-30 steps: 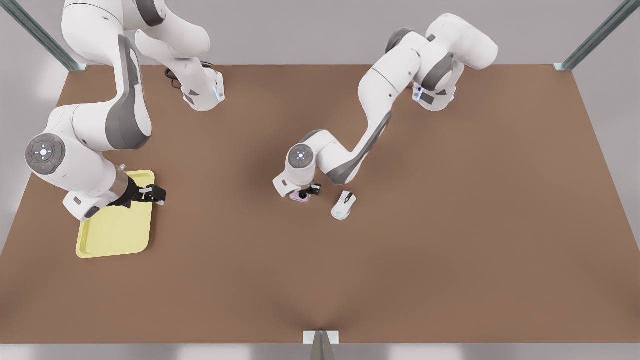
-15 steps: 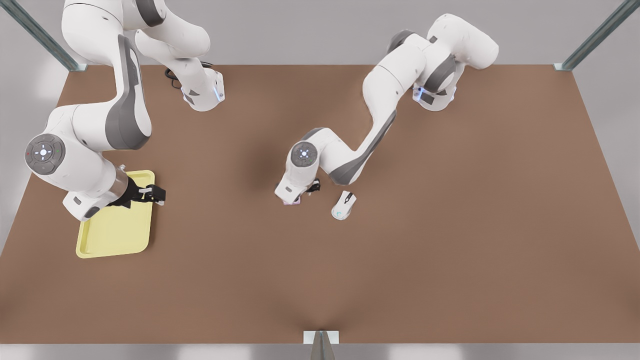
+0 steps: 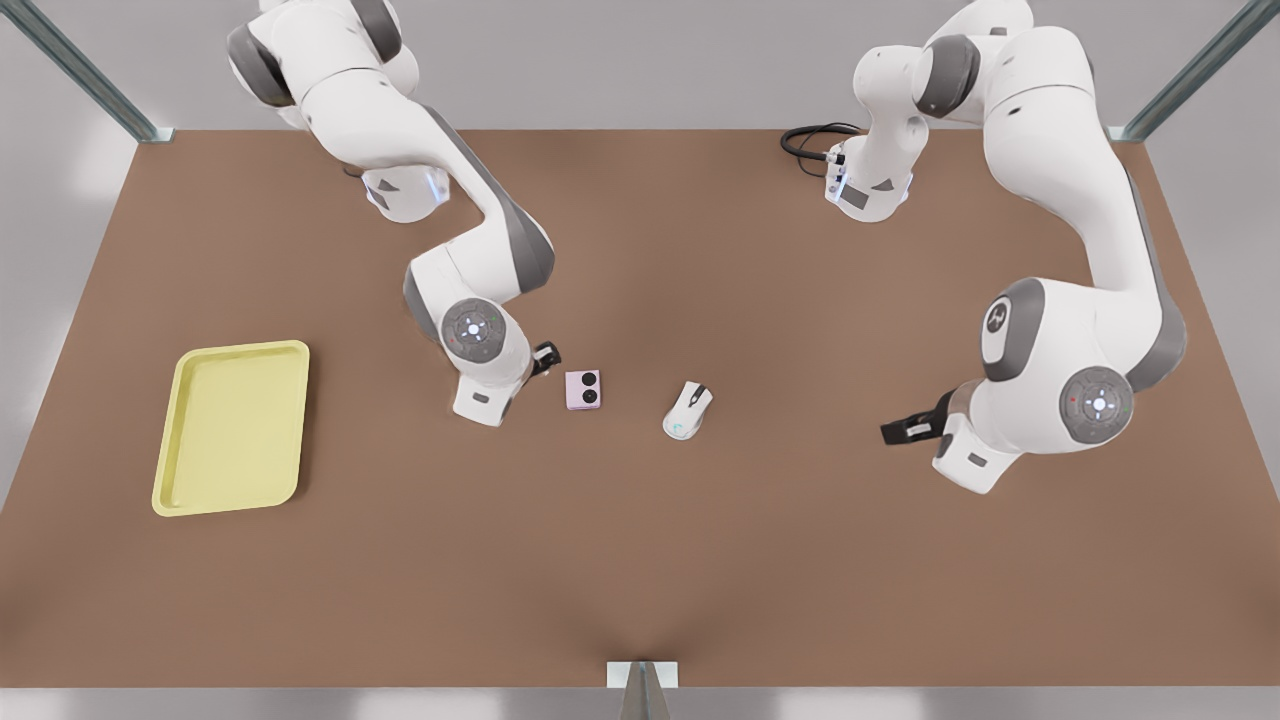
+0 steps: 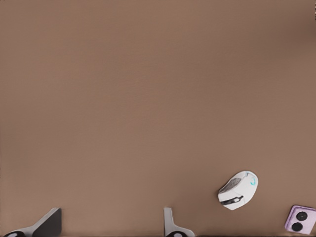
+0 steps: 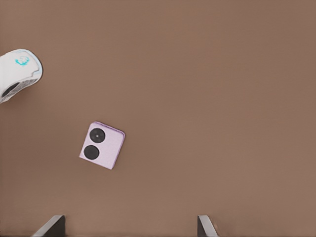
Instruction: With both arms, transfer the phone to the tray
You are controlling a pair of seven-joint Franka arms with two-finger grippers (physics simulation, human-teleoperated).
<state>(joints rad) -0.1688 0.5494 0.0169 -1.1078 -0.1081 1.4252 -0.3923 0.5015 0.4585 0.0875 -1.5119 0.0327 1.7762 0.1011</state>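
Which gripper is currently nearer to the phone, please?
The right gripper, just beside the phone on the front view's left; the left gripper waits far off beyond the mouse.

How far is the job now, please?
Done: nothing; the phone lies on the table, apart from the tray. In hand: the right end effector, open, is beside the phone; the left end effector waits, open. Left: grasp, carry, place in tray.

No legible text, labels, brand names or numbers on the pale pink square phone (image 3: 583,390), the white computer mouse (image 3: 688,410), the pale yellow rectangular tray (image 3: 232,427)
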